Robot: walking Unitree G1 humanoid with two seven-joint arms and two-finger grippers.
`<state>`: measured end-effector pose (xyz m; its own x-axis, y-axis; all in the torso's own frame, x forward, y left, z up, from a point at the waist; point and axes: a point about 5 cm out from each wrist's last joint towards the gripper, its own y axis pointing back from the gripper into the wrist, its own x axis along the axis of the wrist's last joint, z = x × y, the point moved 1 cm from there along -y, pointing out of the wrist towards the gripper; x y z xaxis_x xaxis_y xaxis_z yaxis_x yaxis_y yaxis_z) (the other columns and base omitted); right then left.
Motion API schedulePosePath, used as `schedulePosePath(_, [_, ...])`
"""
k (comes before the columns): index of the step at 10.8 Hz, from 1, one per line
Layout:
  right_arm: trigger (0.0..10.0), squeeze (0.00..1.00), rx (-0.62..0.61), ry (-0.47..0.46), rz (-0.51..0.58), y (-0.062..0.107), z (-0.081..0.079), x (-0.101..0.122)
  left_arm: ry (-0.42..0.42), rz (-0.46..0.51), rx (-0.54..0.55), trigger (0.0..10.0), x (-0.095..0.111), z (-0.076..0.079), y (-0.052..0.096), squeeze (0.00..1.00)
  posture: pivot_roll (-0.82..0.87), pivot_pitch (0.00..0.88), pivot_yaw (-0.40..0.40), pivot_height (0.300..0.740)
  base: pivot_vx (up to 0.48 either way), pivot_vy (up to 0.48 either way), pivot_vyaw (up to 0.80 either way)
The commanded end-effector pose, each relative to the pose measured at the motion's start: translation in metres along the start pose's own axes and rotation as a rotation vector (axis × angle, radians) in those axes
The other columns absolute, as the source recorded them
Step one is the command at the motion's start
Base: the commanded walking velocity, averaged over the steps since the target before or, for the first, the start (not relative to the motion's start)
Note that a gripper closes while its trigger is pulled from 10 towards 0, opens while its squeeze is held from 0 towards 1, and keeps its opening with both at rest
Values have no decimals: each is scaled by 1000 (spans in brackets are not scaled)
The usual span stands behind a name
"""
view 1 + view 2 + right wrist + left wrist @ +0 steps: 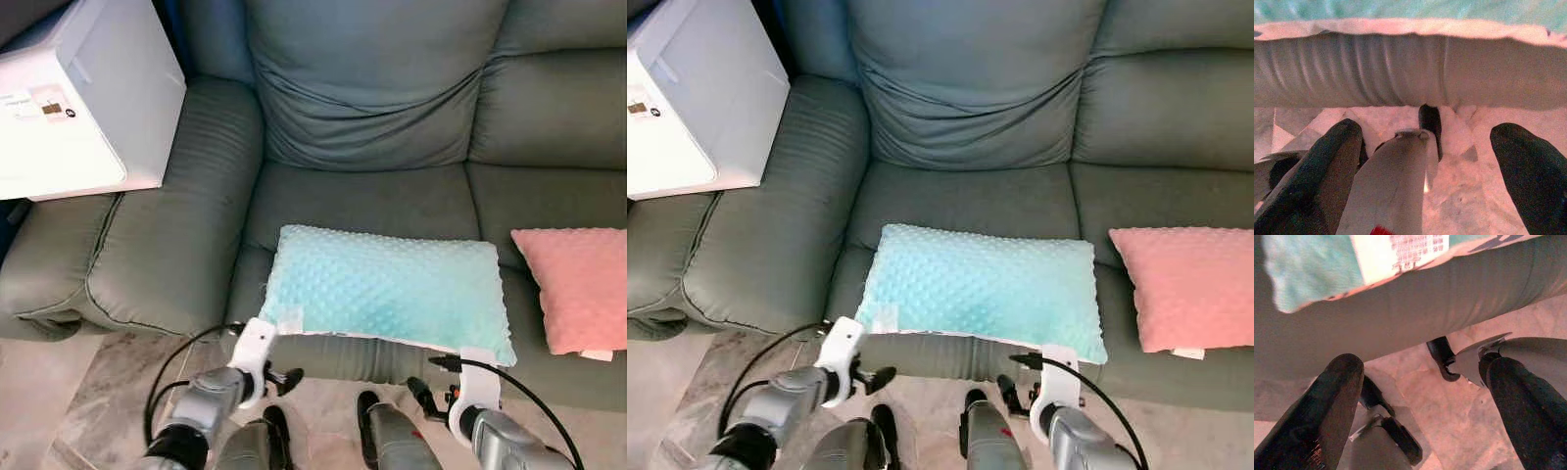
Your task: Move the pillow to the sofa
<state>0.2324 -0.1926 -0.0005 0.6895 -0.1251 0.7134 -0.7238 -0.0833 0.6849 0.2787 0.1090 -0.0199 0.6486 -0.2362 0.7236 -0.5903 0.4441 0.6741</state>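
On the seat of the grey-green sofa [372,201] lies the turquoise dotted pillow [387,289], flat, its near edge hanging slightly over the front lip of the cushion. Just below that edge, at the pillow's left corner, hangs the left gripper [1422,396]; its two black fingers [1327,406] are spread apart with nothing between them. The corner of the pillow and its white care label [1400,252] sit above and beyond those fingers, apart from them, with the rounded front of the sofa cushion between.

Under the pillow's right corner is the right gripper [1427,166], likewise released, its fingers [1317,166] wide apart and empty. Beyond it runs the ribbed front of the seat, and over that the pale underside and turquoise top of the pillow's edge.

To the right of the right gripper, on the next seat, a pink pillow [578,289] lies flat, near the turquoise one but not touching it. Off beyond the left gripper, a white box-like appliance [83,93] rests on the sofa's armrest. Below both grippers is a marbled tile floor [88,411], with the robot's own legs and dark feet [367,411] standing between the two arms.
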Motion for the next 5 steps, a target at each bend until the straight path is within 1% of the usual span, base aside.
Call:
schedulePosePath(1, [10000, 882, 34, -5, -13, -4, -1, -10, 18, -17, 38, 10000, -9, -1, -2, 757, -182, 329, 89, 740, 0, 0, 0])
schedulePosePath(2, [10000, 259, 61, 12, 30, -10, 1, -7, 50, 4, 96, 10000, -4, -3, -5, 0, -181, 339, 92, 740, 0, 0, 0])
schedulePosePath(3, [10000, 0, 80, 12, 49, -13, 1, -7, 72, 24, 136, 10000, -1, -3, -7, 0, -175, 346, 93, 740, 0, 0, 0])
schedulePosePath(5, [10000, 0, 107, 12, 78, -22, 3, -6, 90, 23, 159, 10000, 2, 2, -12, 0, -168, 366, 96, 740, 0, 0, 0])
